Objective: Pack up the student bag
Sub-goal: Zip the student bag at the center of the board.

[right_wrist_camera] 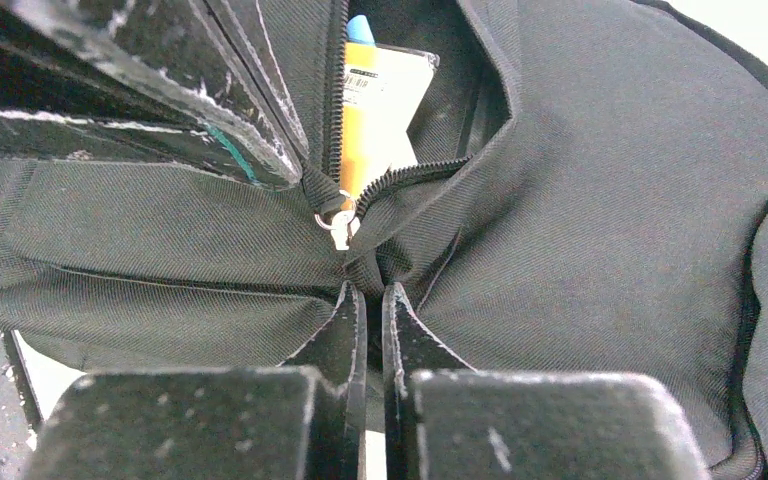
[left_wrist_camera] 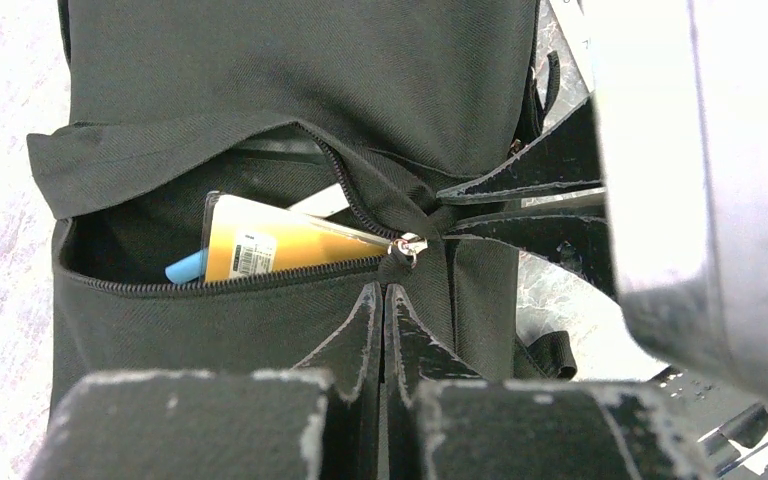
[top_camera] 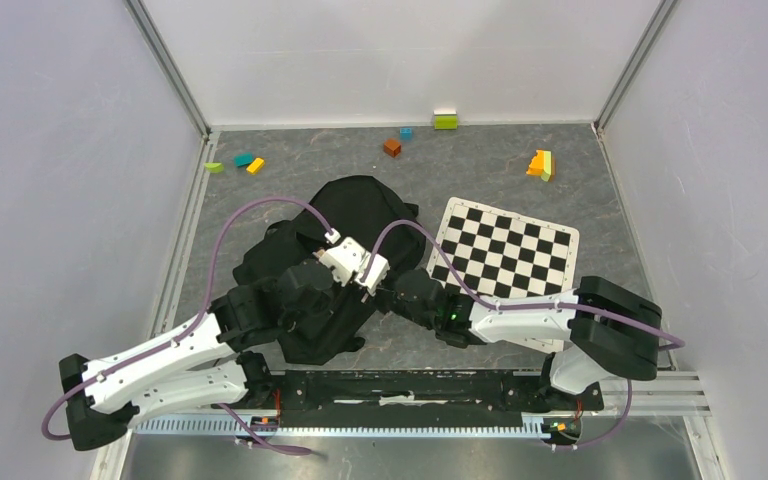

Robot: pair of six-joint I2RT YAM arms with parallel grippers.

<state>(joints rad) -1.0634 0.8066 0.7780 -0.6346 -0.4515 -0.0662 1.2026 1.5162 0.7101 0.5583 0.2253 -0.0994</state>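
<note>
The student bag (top_camera: 360,210) is a black backpack lying in the middle of the table. Its front pocket is partly unzipped, and a yellow packet with a barcode (left_wrist_camera: 280,245) and a blue pen-like item (left_wrist_camera: 185,267) show inside. The silver zipper pull (left_wrist_camera: 409,246) sits at the right end of the opening. My left gripper (left_wrist_camera: 385,295) is shut, pinching the fabric tab of the zipper pull. My right gripper (right_wrist_camera: 365,292) is shut on a fold of bag fabric just below the zipper pull (right_wrist_camera: 339,226). Both grippers meet over the bag in the top view, left gripper (top_camera: 345,285) and right gripper (top_camera: 375,290).
A black-and-white checkered board (top_camera: 505,250) lies right of the bag, partly under the right arm. Small coloured blocks lie along the back: a brown one (top_camera: 392,147), a green one (top_camera: 445,120), an orange one (top_camera: 540,163), and others at the back left (top_camera: 244,160).
</note>
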